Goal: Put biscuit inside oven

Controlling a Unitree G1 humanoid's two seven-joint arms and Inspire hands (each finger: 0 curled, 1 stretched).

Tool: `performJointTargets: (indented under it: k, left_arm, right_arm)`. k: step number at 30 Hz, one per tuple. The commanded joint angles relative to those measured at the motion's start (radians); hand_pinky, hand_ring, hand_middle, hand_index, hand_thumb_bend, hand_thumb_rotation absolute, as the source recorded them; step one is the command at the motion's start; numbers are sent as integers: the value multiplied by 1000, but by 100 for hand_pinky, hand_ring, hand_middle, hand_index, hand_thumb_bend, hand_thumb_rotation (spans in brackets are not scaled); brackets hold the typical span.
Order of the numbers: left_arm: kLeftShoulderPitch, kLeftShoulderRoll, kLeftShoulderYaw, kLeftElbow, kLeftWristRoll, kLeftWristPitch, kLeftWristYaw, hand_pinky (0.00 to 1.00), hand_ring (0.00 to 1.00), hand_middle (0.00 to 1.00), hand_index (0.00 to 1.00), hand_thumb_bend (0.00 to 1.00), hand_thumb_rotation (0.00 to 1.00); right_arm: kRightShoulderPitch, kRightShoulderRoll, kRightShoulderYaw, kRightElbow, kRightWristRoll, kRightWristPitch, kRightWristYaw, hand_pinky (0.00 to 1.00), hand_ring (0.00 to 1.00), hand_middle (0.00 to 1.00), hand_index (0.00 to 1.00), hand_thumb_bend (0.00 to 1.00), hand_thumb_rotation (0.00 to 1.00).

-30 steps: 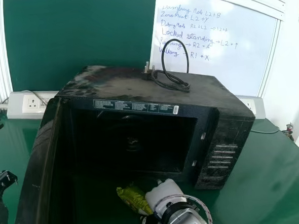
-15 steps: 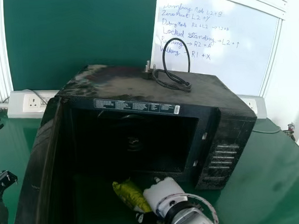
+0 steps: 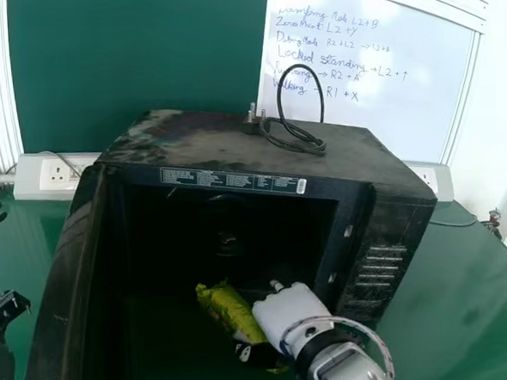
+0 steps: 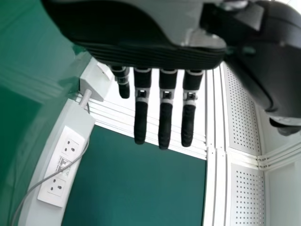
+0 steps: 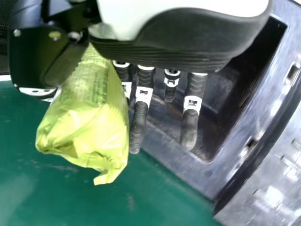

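While the oven (image 3: 387, 259) gaped, my right hand (image 3: 289, 313) pinched the biscuit packet (image 3: 231, 312) before its mouth, at six o'clock. My left hand (image 3: 4, 310) hung at nine, fingers straight.

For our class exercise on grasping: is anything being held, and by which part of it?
Yes: the right hand holds the biscuit packet toward one end, between thumb and fingers; its other end sticks out.

Surroundings, four items.
Green board (image 3: 134, 59), upright; whiteboard (image 3: 403, 95), handwritten, to its right; white socket strip (image 3: 30, 176), below the green board; green table (image 3: 453, 281), glossy.
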Motion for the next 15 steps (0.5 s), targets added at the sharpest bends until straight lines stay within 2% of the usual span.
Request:
performJointTargets:
  k: [1, 8, 15]
  left_arm:
    - [-6, 5, -6, 5, 6, -11, -8, 57, 60, 61, 61, 80, 92]
    - [-7, 3, -5, 5, 3, -8, -5, 57, 60, 61, 61, 80, 91]
    - [-5, 1, -6, 2, 2, -7, -6, 57, 59, 61, 61, 79, 92]
  right_arm:
    - [-35, -3, -16, -11, -5, -3, 14, 19, 24, 47, 49, 53, 0]
    - [-72, 18, -47, -2, 15, 17, 5, 25, 29, 47, 49, 53, 0]
    - [-158, 37, -59, 63, 40, 42, 5, 33, 32, 47, 49, 53, 0]
